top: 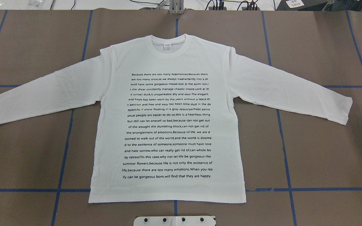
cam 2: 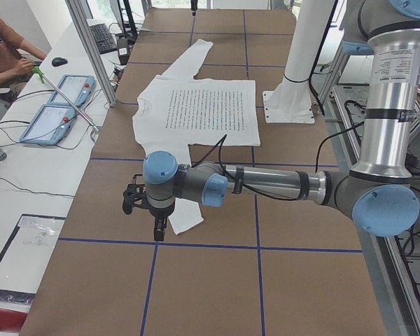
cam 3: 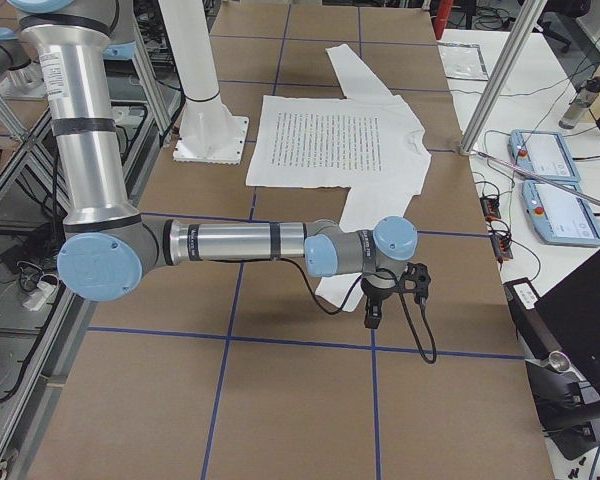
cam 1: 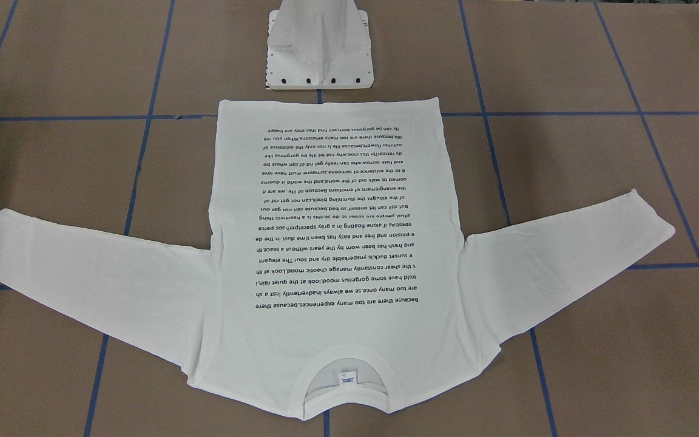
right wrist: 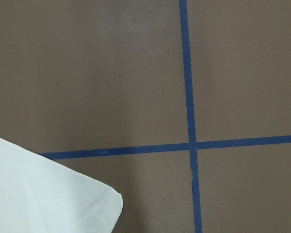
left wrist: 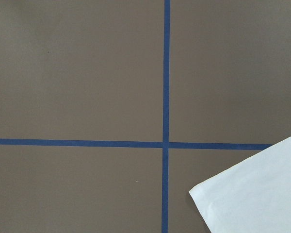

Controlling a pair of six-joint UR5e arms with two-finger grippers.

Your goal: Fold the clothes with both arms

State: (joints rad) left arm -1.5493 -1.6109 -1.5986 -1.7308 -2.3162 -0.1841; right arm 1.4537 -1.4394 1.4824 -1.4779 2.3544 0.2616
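The white long-sleeved T-shirt [top: 168, 56] lies flat on the brown table, printed text up, both sleeves spread out, collar at the far edge from the robot [cam 1: 331, 376]. Neither arm shows in the overhead or front views. In the exterior left view the near left arm reaches out low, its gripper [cam 2: 157, 227] pointing down just beside the near sleeve cuff [cam 2: 185, 220]. In the exterior right view the right gripper [cam 3: 373, 318] hangs beside the other cuff [cam 3: 340, 290]. I cannot tell whether either is open or shut. Each wrist view shows a cuff corner [left wrist: 262, 199] [right wrist: 39, 194] and no fingers.
The white pedestal base [cam 1: 319, 54] stands at the shirt's hem. Blue tape lines [top: 284, 157] grid the table. Aluminium posts [cam 2: 91, 49], tablets [cam 2: 59, 105] and a seated person [cam 2: 7, 49] are along the far side; a laptop [cam 3: 580, 320] sits there too.
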